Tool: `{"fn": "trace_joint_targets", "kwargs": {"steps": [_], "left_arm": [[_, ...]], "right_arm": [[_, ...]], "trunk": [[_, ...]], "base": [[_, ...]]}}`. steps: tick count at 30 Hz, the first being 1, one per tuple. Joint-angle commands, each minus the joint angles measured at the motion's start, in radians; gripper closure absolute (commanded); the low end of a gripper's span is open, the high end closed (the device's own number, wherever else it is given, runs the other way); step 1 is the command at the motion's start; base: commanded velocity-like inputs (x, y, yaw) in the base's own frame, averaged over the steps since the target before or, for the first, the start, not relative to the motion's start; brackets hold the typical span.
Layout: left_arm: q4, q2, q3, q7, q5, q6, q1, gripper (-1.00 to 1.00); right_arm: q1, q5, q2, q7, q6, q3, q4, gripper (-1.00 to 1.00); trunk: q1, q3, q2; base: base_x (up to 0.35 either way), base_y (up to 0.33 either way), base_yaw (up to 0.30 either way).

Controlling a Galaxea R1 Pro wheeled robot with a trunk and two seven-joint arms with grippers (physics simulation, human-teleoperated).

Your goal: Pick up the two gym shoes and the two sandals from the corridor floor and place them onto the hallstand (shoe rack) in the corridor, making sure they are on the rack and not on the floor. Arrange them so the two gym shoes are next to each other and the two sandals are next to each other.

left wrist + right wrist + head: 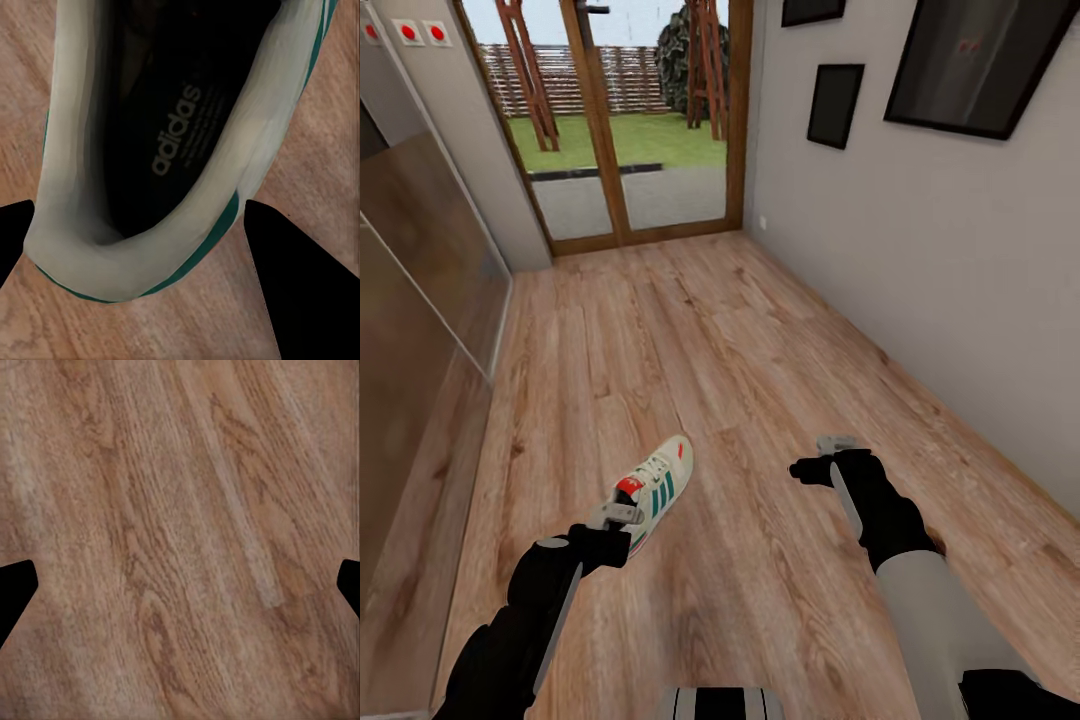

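Shoe: cream-white lace-up gym shoe with green stripes [658,487] is held above the light brown wood-plank corridor floor [760,340], long axis running diagonally away, toe far-right.
Left claw [619,516]: nearer, at the heel, fingers closed on the heel collar [112,255], gripping the shoe.
Right claw [836,443]: open, empty, over bare planks.
Left wrist view: shows the dark insole [176,120].

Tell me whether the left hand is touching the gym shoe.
Yes. In the left wrist view the left hand grips the gym shoe heel, one finger against each side. The head view overlaps them.

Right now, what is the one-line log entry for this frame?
left gripper: jaws closed on heel of cream-white green-striped gym shoe | right gripper: open, over wood-plank corridor floor | shoe off floor
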Motion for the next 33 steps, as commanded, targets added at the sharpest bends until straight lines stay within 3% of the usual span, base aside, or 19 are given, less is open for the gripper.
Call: {"fn": "trace_joint_targets", "kwargs": {"steps": [1,33], "left_arm": [[0.0,0.0,0.001,-0.001,0.0,0.0,0.0,1.0],[0.0,0.0,0.001,-0.001,0.0,0.0,0.0,1.0]], "right_arm": [[0.0,0.0,0.0,0.0,0.0,0.0,0.0,-1.0],[0.0,0.0,-0.001,-0.002,0.0,-0.003,-0.009,-1.0]], "trunk": [[0.0,0.001,0.0],[0.0,0.037,0.0]], "base": [[0.0,0.0,-0.212],[0.0,0.0,-0.218]]}}
